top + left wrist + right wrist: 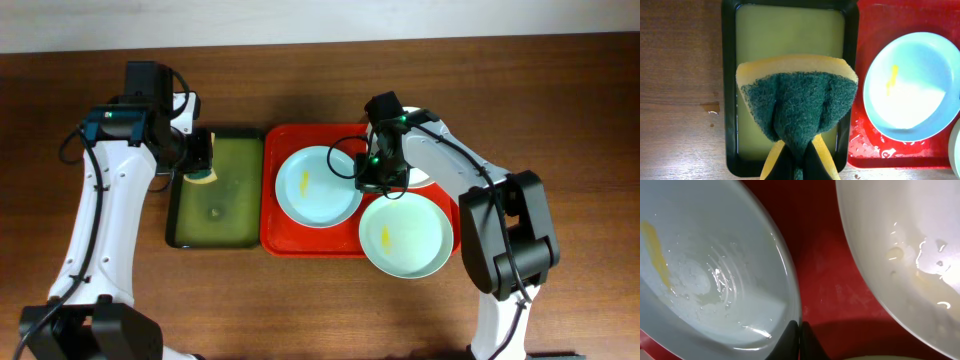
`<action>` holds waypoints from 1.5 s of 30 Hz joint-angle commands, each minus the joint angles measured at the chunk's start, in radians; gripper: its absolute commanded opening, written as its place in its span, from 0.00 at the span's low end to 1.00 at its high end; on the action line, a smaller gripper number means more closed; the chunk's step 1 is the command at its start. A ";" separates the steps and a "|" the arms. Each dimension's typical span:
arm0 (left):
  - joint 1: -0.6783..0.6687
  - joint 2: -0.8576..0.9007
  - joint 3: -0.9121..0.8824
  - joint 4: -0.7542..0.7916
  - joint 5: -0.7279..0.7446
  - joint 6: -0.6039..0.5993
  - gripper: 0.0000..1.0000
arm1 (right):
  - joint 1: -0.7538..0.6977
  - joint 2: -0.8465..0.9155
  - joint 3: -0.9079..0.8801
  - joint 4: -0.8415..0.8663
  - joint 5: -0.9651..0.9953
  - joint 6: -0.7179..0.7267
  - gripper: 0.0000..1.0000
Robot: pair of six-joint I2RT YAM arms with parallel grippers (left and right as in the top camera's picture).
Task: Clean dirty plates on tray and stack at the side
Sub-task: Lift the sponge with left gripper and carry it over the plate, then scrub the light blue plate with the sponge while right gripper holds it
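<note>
On the red tray (pixel 290 240) lie a light blue plate (pixel 318 185) with a yellow smear, a mint green plate (pixel 405 235) with a yellow smear, and a white plate (pixel 425 178) mostly hidden under my right arm. My right gripper (pixel 372 180) is shut on the blue plate's right rim; the right wrist view shows the fingers (pixel 799 337) pinched at the rim of the blue plate (pixel 715 270), with the wet white plate (pixel 910 245) to the right. My left gripper (pixel 203 160) is shut on a yellow-and-green sponge (pixel 797 100) above the dark green tray (pixel 729 75).
The dark green tray (pixel 178 215) holds yellowish liquid and sits just left of the red tray. The mint plate overhangs the red tray's front right corner. Bare wooden table surrounds both trays. The red tray's floor (pixel 825 255) is wet between the plates.
</note>
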 commanded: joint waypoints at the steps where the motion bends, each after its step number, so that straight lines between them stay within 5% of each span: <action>1: 0.002 0.014 0.018 0.000 0.013 0.015 0.00 | 0.010 0.003 -0.011 -0.004 -0.006 -0.009 0.04; 7: -0.034 0.101 0.031 0.033 0.013 -0.037 0.00 | 0.010 0.003 -0.011 0.000 -0.013 -0.009 0.04; 10: -0.182 0.112 0.031 0.205 0.019 -0.088 0.00 | 0.010 0.003 -0.011 0.004 -0.013 -0.009 0.04; 15: -0.349 0.304 0.031 0.258 0.020 -0.126 0.00 | 0.010 0.003 -0.011 0.023 -0.012 -0.009 0.04; 17: -0.352 0.368 0.031 0.262 0.106 -0.126 0.00 | 0.010 0.003 -0.011 0.025 -0.005 -0.009 0.04; 30: -0.443 0.545 0.025 0.288 0.042 -0.126 0.02 | 0.010 0.003 -0.011 0.026 -0.005 -0.009 0.04; 34: -0.432 0.543 0.040 0.283 0.218 -0.119 0.00 | 0.010 0.003 -0.011 0.026 -0.005 -0.009 0.04; 39: -0.336 0.464 0.240 0.135 0.145 -0.110 0.00 | 0.010 0.003 -0.011 0.026 -0.005 -0.009 0.04; 45: -0.388 0.448 0.096 0.176 0.006 -0.099 0.00 | 0.010 0.003 -0.011 0.026 -0.005 -0.009 0.04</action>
